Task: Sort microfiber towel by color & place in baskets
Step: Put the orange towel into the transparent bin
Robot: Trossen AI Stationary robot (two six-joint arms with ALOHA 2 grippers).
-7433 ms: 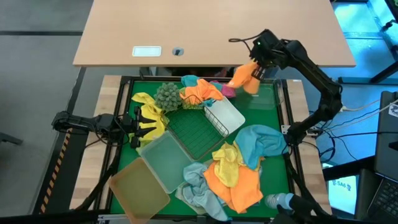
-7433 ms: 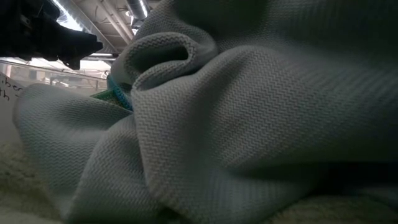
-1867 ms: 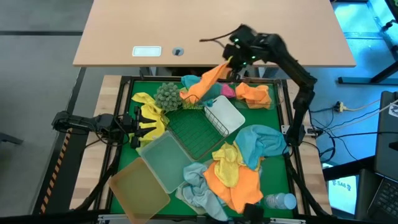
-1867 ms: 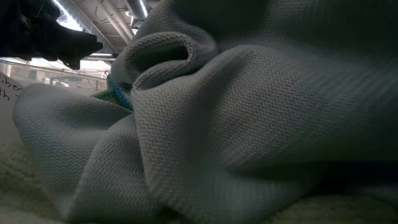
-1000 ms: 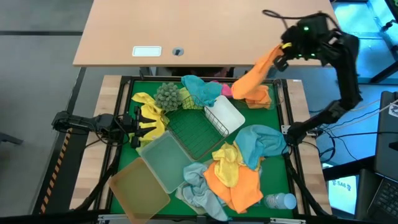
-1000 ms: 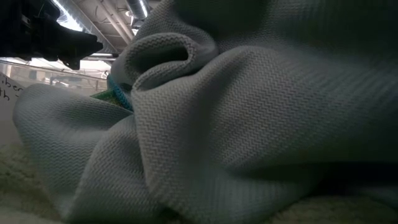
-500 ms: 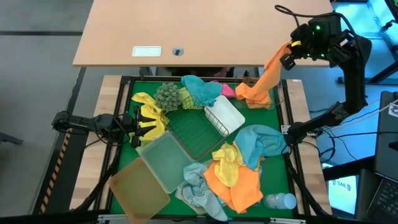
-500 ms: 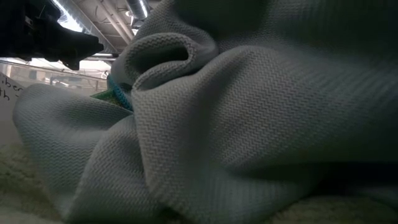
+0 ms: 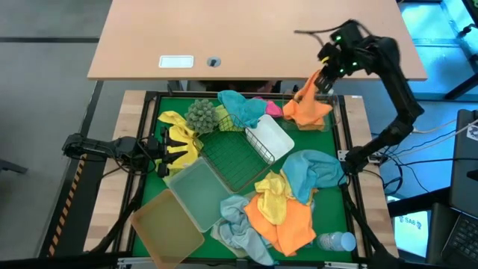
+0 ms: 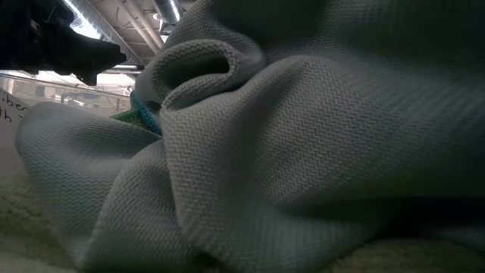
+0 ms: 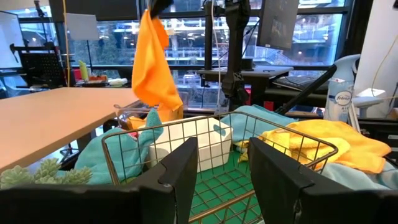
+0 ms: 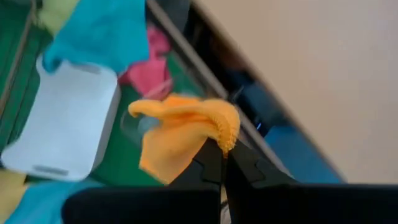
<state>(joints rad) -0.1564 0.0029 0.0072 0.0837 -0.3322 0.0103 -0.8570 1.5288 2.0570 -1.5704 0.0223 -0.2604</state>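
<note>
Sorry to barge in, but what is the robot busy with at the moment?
The right gripper holds an orange towel in the air above another orange towel at the far right of the table. The left gripper waits at the left side by a yellow towel. The brown wire basket holds no towels, but the clear bin at the far right holds the other orange towel.

A soft orange microfiber cloth (image 9: 307,93) is hanging limp and matt. The pale grey-blue woven towel (image 10: 303,152) is showing a fine zigzag weave (close up, rough-looking). The brown wire mesh basket (image 11: 211,155) is looking metallic beside a smooth white plastic bin (image 9: 270,139). The light wood-finish tabletop (image 9: 246,33) is looking smooth and matt.
</note>
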